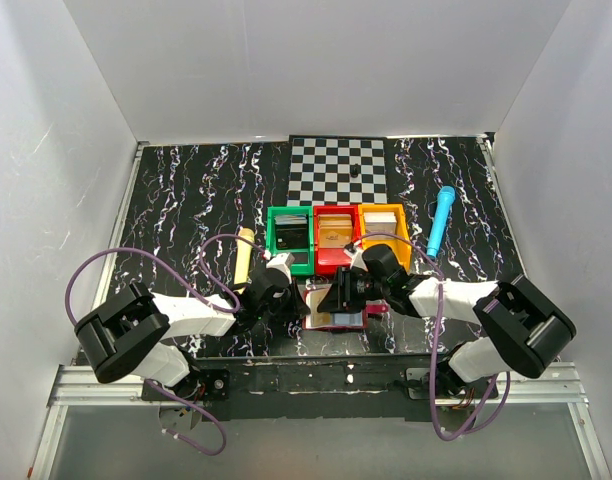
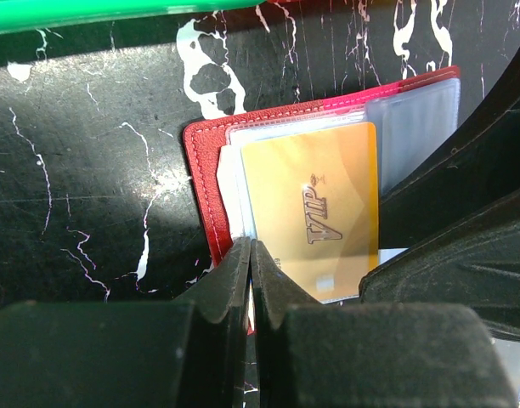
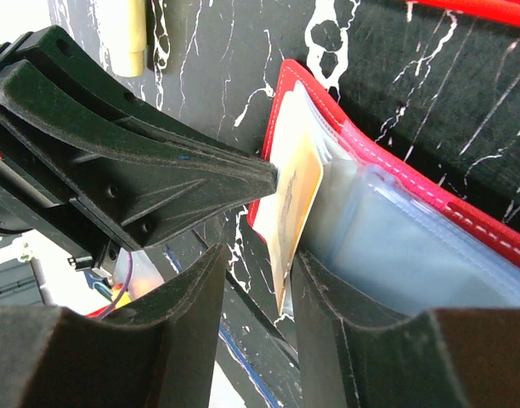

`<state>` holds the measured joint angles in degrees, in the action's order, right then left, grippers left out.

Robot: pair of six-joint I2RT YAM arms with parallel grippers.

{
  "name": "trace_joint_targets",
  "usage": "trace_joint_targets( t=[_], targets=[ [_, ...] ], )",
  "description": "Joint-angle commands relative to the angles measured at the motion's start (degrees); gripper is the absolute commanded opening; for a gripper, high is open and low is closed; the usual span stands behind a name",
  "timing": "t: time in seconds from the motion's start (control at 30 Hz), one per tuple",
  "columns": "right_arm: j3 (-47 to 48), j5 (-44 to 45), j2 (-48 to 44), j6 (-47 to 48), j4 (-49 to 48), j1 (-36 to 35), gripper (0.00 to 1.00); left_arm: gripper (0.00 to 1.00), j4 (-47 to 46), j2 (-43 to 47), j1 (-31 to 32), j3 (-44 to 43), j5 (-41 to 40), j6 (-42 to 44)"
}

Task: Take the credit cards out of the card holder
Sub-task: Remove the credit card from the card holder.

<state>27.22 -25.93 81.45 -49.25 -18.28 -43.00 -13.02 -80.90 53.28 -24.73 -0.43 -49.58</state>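
Top view, card holder (image 1: 341, 320) lying open just in front of the bins (image 1: 270, 235), left wrist, left gripper (image 2: 250, 246) pinched fully together at the holder's red edge beside the gold card (image 2: 315, 204), right wrist, right gripper (image 3: 260, 255) part open, gold card edgewise between its fingers, jaws wider than the card.

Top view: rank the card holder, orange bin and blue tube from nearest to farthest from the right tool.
1. card holder, directly under the right tool.
2. orange bin, just behind it.
3. blue tube, back right.
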Motion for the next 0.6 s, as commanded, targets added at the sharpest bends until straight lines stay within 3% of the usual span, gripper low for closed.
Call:
trace_joint_targets(
  t=[0.0,0.57],
  targets=[
    [1.26,-0.79,-2.43,0.65,0.00,0.55,0.44,0.00,3.52,-0.48,0.34,1.44,-0.72,-0.16],
    [0.73,-0.26,-4.90,1.18,2.37,1.08,0.41,0.00,5.02,-2.94,0.25,1.09,-2.12,-1.39]
  ],
)
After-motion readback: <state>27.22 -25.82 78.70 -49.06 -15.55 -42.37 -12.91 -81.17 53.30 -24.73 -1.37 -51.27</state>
